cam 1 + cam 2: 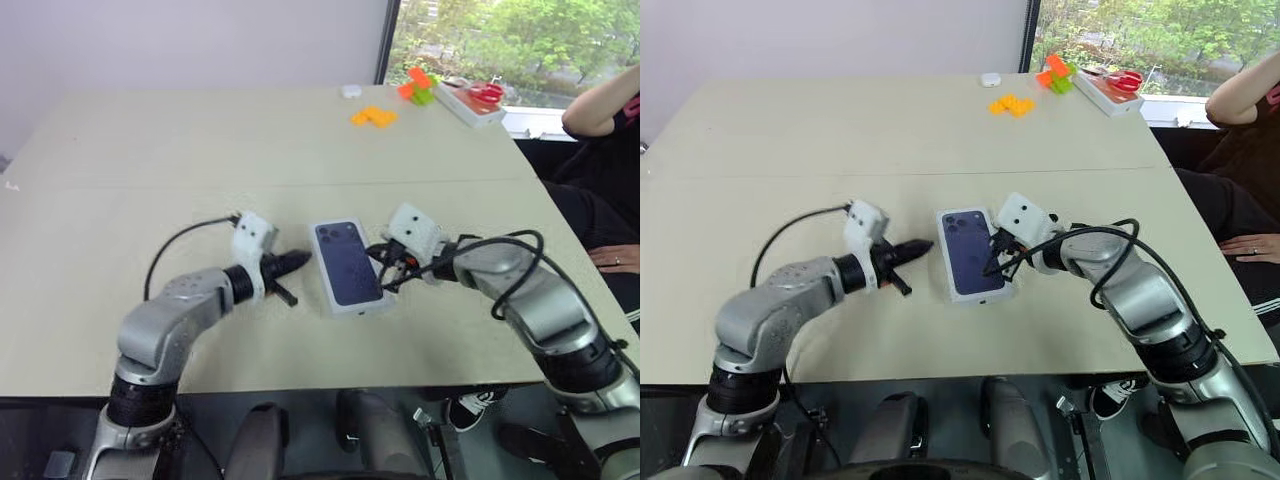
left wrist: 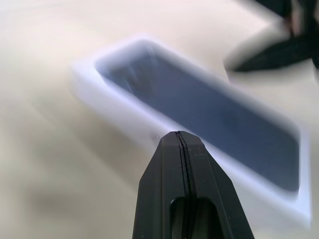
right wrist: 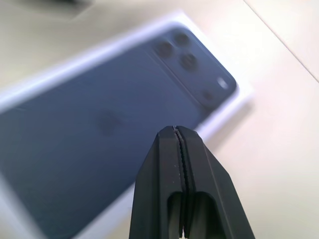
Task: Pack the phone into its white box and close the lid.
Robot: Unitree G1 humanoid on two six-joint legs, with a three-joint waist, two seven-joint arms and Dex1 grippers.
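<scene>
1. Left eye view: a beige worktop (image 1: 150, 200) carries one white box (image 1: 372, 307) near the front edge, between two robot arms. Its top shows a dark blue phone image with a camera cluster, so the lid (image 1: 345, 262) appears to be already on. The phone itself cannot be seen; presumably it lies inside.
2. Right eye view: the left tool (image 1: 915, 247) hovers just beside the lid's left edge, and the right tool (image 1: 993, 262) is at its right edge. Orange and green blocks (image 1: 1012, 104) sit far back.
3. Left wrist view: that tool's fingers are pressed together, holding nothing.
4. Right wrist view: fingers likewise pressed together above the lid picture. Judging from this, packing looks nearly finished; perhaps only seating the lid remains.
</scene>
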